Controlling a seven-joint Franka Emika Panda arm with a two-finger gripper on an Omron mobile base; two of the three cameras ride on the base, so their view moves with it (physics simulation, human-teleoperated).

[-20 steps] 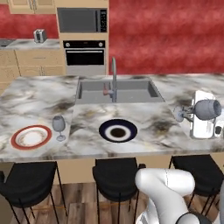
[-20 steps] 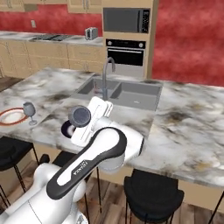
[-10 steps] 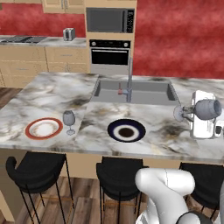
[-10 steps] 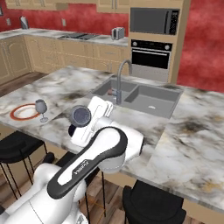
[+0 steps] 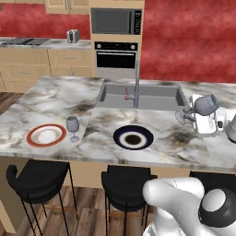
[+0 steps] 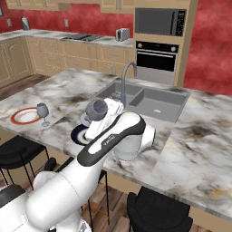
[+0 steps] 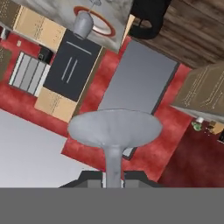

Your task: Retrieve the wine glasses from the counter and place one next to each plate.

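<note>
In the left base view, one wine glass (image 5: 72, 127) stands just beside the red-rimmed plate (image 5: 46, 135) on the worktop (image 5: 60, 99), while the tool (image 5: 193, 111) carries a second wine glass (image 5: 199, 108) tilted, right of the navy plate (image 5: 133, 138). The right base view shows the white arm (image 6: 113, 140) behind this glass. The hand view shows the tool pinching its stem (image 7: 113, 166).

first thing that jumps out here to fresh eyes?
Probably the wine glass held sideways in the gripper, fingers shut on its stem, above the island's right side. Next, the second glass standing upright beside the orange-rimmed plate at the island's left. The dark plate in front of the sink has no glass by it.
</note>
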